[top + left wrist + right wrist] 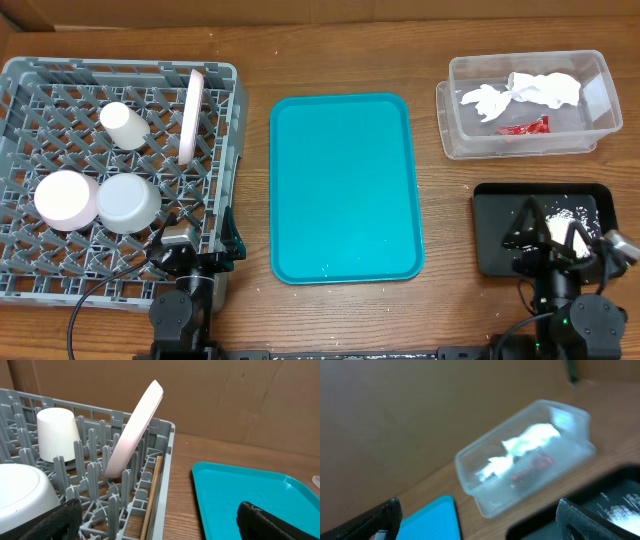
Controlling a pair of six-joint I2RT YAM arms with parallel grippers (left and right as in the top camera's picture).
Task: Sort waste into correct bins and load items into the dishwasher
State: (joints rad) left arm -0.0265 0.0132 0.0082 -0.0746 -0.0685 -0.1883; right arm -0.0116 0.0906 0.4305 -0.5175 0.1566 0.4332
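Observation:
The grey dish rack at the left holds a white cup, a pink-white plate standing on edge, a pale pink bowl and a grey-white bowl. At the rack's near right corner my left gripper is open and empty. The clear tub at the far right contains white tissue and a red wrapper. White rice lies in the black tray. My right gripper hangs open over that tray's near part, holding nothing.
A large teal tray lies between the rack and the bins. In the left wrist view a thin wooden stick rests along the rack's inner right wall, below the plate. The right wrist view is blurred, showing the tub.

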